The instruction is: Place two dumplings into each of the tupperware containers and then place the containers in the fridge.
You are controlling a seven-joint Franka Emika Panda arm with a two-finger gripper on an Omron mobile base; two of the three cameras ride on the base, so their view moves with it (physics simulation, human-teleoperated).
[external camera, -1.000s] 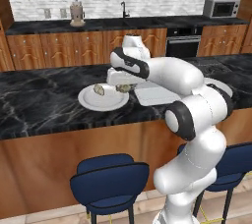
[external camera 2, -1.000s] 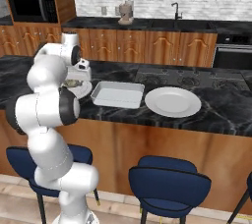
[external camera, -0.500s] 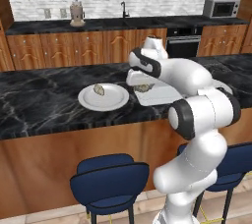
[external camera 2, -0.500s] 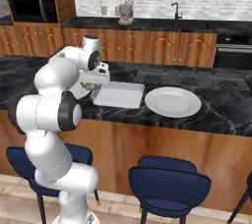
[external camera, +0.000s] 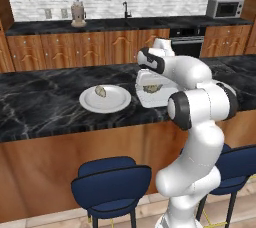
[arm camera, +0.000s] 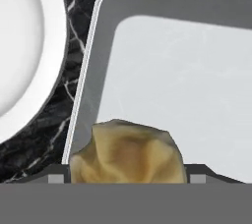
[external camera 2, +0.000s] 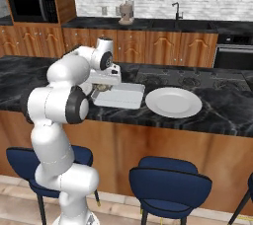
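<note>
Gripping one dumpling [arm camera: 128, 152] between widely spread jaws, the gripper [external camera: 150, 86] hangs over the whitish tupperware container [arm camera: 182, 75] beside a white plate [external camera: 106, 99] bearing another dumpling [external camera: 100, 91], so delivery is in hand and release seems next.

A beige-tan dumpling [arm camera: 128, 152] with darker folds, bottom centre; a whitish container [arm camera: 187, 85] with grey walls; a white plate [arm camera: 24, 46], upper left; black white-veined marble counter [arm camera: 49, 129].
</note>
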